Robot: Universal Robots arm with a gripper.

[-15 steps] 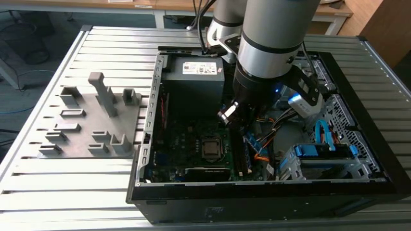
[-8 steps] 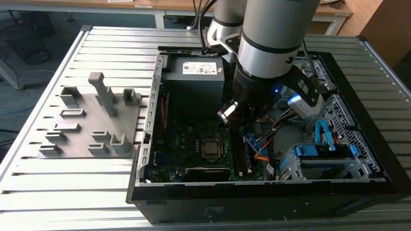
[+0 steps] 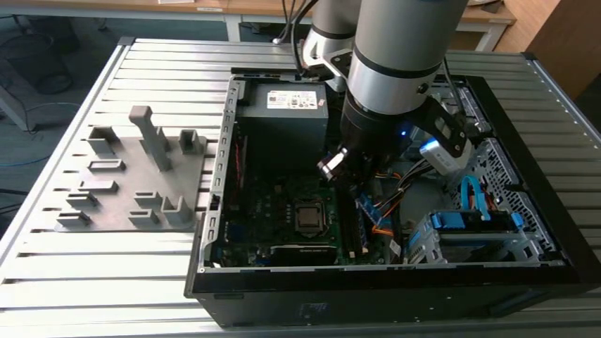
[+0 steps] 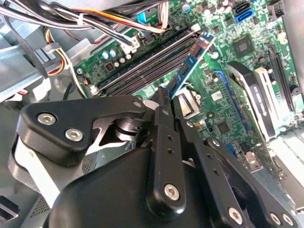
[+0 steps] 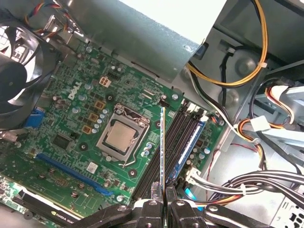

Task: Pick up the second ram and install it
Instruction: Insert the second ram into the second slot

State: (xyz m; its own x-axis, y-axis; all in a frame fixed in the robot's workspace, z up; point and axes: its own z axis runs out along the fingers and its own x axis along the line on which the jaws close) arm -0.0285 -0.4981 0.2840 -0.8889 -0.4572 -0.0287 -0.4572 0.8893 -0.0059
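Note:
My gripper (image 5: 163, 202) is shut on the second ram (image 5: 163, 147), a thin stick seen edge-on in the first wrist view. It hangs over the green motherboard (image 5: 71, 123), between the silver processor (image 5: 118, 137) and the row of dark memory slots (image 5: 183, 137). The second wrist view shows the second ram (image 4: 192, 59) reaching out from my gripper (image 4: 164, 95) at a slant over the slots (image 4: 142, 64). Whether it touches a slot I cannot tell. A blue stick (image 5: 194, 140) stands in one slot. In the exterior view my gripper (image 3: 340, 169) is inside the open computer case (image 3: 376, 282).
Bundled cables (image 5: 247, 185) lie close beside the slots. A black fan (image 5: 19, 71) and a graphics card (image 4: 256, 95) border the board. The power supply (image 3: 281, 113) fills the case's far left corner. A grey holder block (image 3: 131, 176) stands on the slatted table at the exterior view's left.

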